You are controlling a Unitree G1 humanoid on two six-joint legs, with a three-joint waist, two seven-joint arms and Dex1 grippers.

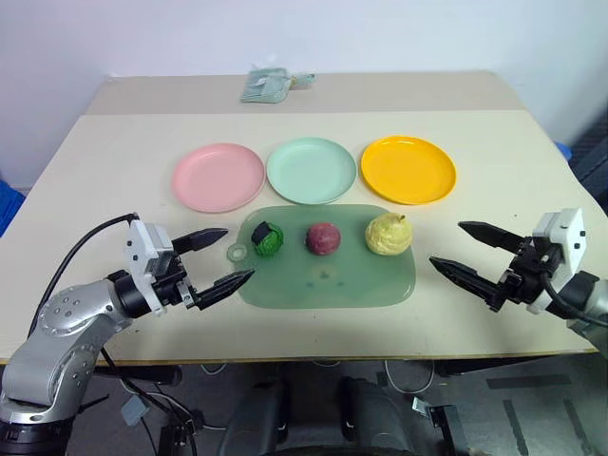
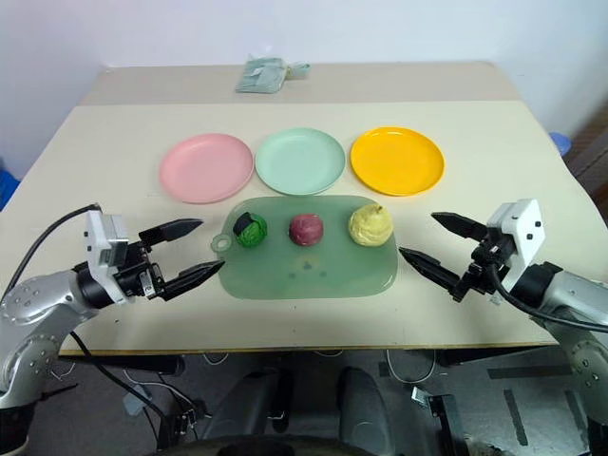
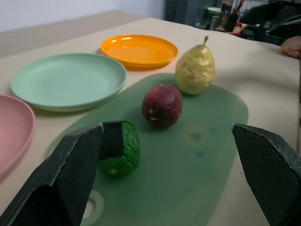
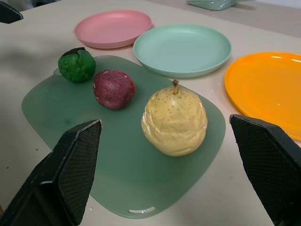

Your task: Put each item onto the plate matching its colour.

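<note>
Hovering here with both arms over the near edge of the worktop (image 1: 114, 142), nothing grasped. My left end effector (image 1: 220, 256) is spread wide, fingers apart and empty, just beside the left end of the translucent green mat (image 1: 328, 275). My right end effector (image 1: 470, 252) is released too, jaws gaping, off the mat's right end and clear of everything.

On the mat, three items in a row, none touching another. Nearest my left side sits the dark green leafy ball (image 1: 268, 240). In the middle, the maroon round fruit (image 1: 322, 237). On the right, the pale yellow pear (image 1: 389, 234), upright, stem pointing up.

Beyond the mat, three plates in a line, and every one of them bare. The pink plate (image 1: 218, 177) is on the left, the mint green plate (image 1: 311, 170) in the centre, just behind the mat's far edge, and the orange-yellow plate (image 1: 408, 169) on the right. The plates sit close side by side.

Far back on the worktop lies a small pale green folded thing (image 1: 266, 85); I cannot tell what it is.
</note>
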